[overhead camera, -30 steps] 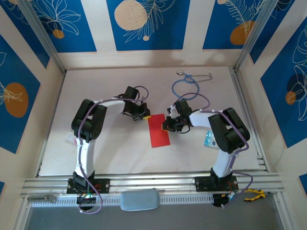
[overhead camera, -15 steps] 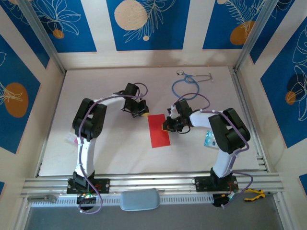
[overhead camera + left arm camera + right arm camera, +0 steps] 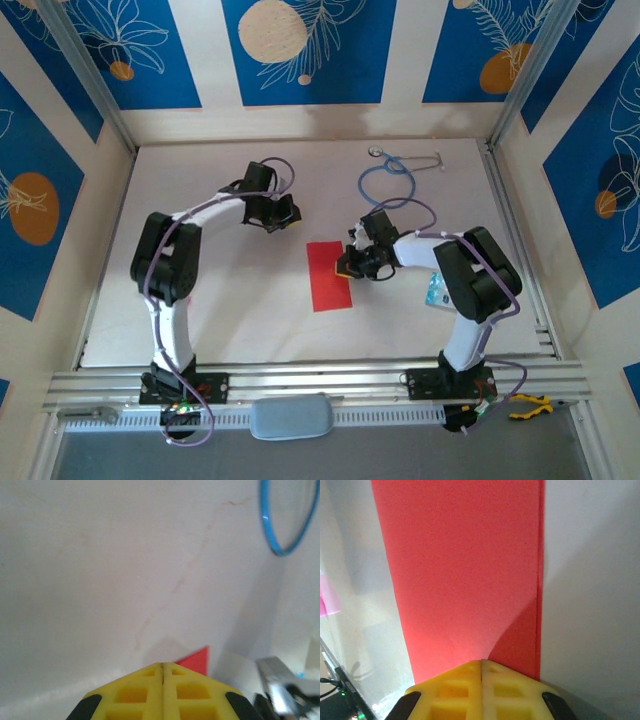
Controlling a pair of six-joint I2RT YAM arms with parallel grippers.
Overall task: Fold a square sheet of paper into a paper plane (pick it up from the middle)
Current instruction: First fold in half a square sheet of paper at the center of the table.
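One red sheet of paper (image 3: 325, 285), one stethoscope (image 3: 281, 554) (blue).

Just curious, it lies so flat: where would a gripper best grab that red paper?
Probably a long edge, coming in low from the side: the red paper lies flat as a narrow strip, so only its edges give a lip.
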